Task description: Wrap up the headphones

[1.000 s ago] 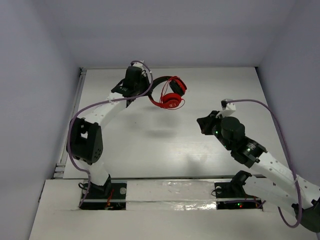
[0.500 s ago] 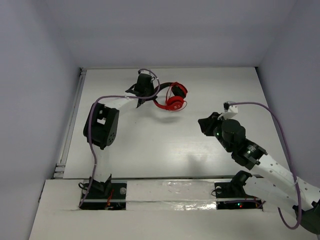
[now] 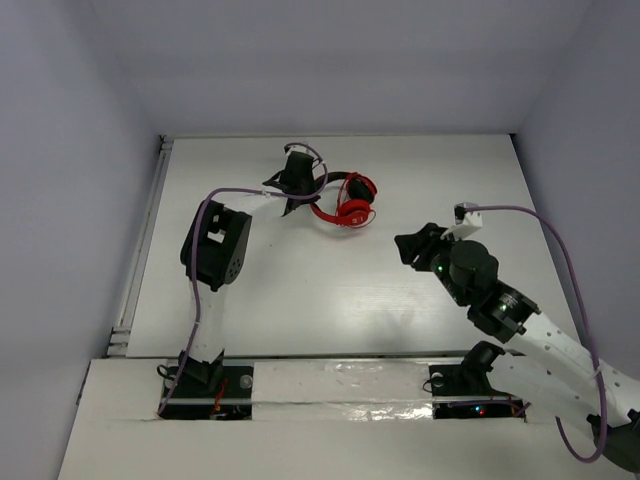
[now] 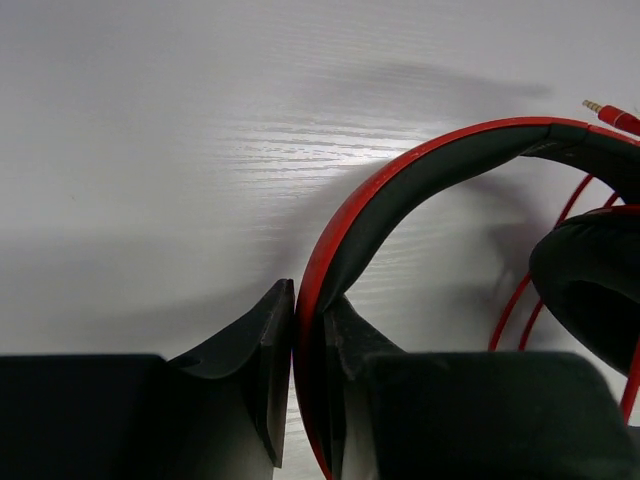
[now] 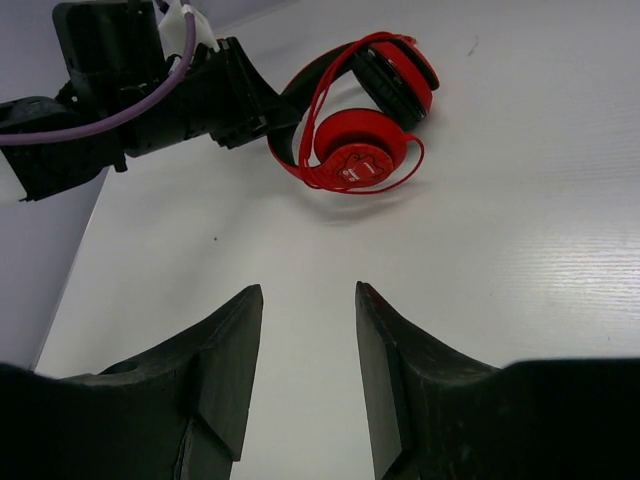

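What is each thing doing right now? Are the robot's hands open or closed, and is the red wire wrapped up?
headphones, gripped by the headband, earcups close together.
left gripper, shut on the headband.
right gripper, open, holding nothing.
cord, hanging in loose loops around the earcups, not neatly wrapped.
plug, free, not plugged into anything.

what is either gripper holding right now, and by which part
The left gripper pinches the headphones by the headband; the right gripper is open and holds nothing.
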{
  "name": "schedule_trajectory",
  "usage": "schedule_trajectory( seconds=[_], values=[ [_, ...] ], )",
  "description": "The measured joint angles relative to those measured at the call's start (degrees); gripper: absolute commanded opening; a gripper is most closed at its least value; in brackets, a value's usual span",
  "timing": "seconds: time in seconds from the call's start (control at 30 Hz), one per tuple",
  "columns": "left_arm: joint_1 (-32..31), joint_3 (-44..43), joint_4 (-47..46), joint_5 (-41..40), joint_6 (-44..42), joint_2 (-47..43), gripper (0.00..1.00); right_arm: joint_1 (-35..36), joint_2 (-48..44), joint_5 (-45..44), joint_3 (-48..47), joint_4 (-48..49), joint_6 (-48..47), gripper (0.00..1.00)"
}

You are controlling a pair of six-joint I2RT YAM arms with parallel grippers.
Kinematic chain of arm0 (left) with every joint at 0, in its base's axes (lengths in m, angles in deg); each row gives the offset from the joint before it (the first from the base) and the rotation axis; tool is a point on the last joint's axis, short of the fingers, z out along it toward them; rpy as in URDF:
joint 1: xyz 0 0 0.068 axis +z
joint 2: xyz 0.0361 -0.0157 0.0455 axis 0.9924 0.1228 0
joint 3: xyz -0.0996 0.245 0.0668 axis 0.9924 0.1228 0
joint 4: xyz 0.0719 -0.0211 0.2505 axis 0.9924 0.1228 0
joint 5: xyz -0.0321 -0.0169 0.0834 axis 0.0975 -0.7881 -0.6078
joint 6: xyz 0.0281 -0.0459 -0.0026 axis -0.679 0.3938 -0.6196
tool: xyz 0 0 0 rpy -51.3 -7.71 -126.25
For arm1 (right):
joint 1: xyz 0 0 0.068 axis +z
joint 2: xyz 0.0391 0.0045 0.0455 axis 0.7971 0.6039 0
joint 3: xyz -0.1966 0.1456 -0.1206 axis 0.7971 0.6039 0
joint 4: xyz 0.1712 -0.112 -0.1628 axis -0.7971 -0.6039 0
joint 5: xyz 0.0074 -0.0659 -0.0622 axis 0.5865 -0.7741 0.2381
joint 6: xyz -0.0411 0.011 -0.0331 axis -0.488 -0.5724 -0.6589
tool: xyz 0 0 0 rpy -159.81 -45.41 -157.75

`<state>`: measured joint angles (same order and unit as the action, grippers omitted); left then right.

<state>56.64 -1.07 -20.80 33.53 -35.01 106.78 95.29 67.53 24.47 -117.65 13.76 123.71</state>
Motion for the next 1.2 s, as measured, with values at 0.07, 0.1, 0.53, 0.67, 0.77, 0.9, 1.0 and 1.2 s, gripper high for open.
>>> schedule_trajectory(
  seconds=[0.07, 0.1, 0.53, 0.67, 0.77, 0.9, 1.0, 1.2],
  values=[
    [0.0, 0.0, 0.17, -0.63, -0.11, 0.0, 0.15, 0.0, -0.26, -0.09, 0.0, -0.04, -0.02, 0.49],
    [0.0, 0.0, 0.24, -0.85, -0.17, 0.0, 0.16, 0.0, -0.46, -0.17, 0.0, -0.02, -0.04, 0.49],
    [-0.33, -1.36, 0.74, -2.21, -0.87, 1.49, 0.45, 0.0, -3.34, -1.22, -0.63, -0.63, -0.83, 0.51],
    [-0.33, -1.36, 1.22, -3.26, -1.31, 1.44, 0.57, 0.0, -3.34, -1.25, -1.81, -1.36, -1.22, 0.51],
    [-0.33, -1.07, 1.88, -4.33, -1.73, 0.79, 0.69, 0.0, -3.48, -1.25, -3.13, -1.55, -1.53, 0.51],
    [-0.33, -0.31, 4.0, -6.62, -2.36, -3.39, 0.79, 0.0, -4.44, -1.64, -5.62, -1.51, -2.36, 0.5],
    [-0.33, 0.09, 4.94, -8.85, -3.04, -9.62, 0.89, 0.0, -5.57, -2.08, -7.58, -1.38, -3.08, 0.5],
    [-0.33, 0.55, 4.5, -13.49, -4.11, -26.6, 0.99, 0.0, -7.06, -3.37, -10.6, -1.4, -4.76, 0.5]
  ],
)
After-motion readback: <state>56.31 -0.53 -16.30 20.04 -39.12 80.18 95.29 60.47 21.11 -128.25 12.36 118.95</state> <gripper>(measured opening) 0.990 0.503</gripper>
